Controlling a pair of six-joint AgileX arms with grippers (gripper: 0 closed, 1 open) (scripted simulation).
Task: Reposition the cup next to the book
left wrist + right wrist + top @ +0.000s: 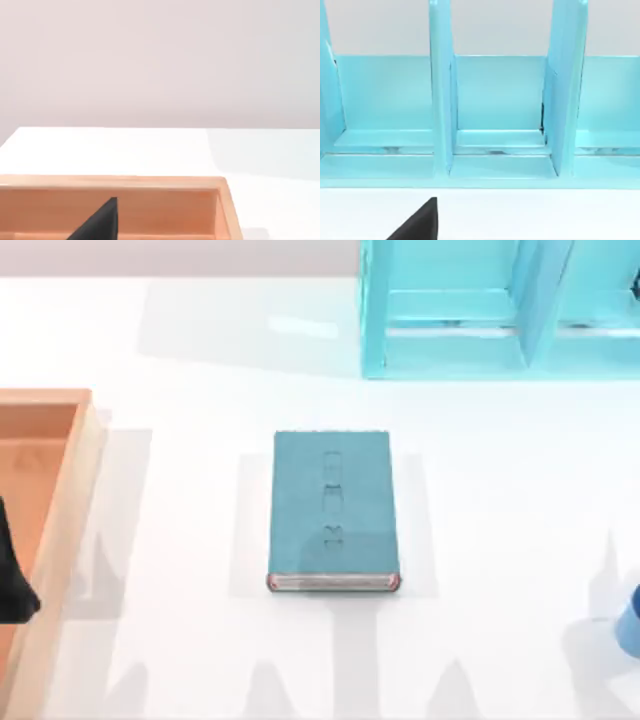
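The white table (pixel 200 360) carries everything, and at its far side toward the right stands a large light-cyan shelf unit (pixel 480 310), whose open compartments face the right wrist camera. An orange wooden tray (pixel 60 490) lies at the table's left edge, with the parked left arm's dark tip (pixel 12 580) over it; I cannot tell how its claw stands. The book (pixel 332 510) lies flat in the middle of the table, teal cover up and reddish edge toward the near side. The cup (pixel 630 625), small and blue, stands at the far right edge of the top view, well apart from the book. The task looks to be at its start: no grasp is made. The right claw's state cannot be told either. The next move likely calls for the right arm to reach the cup, close on it, and carry it leftward to a spot beside the book.
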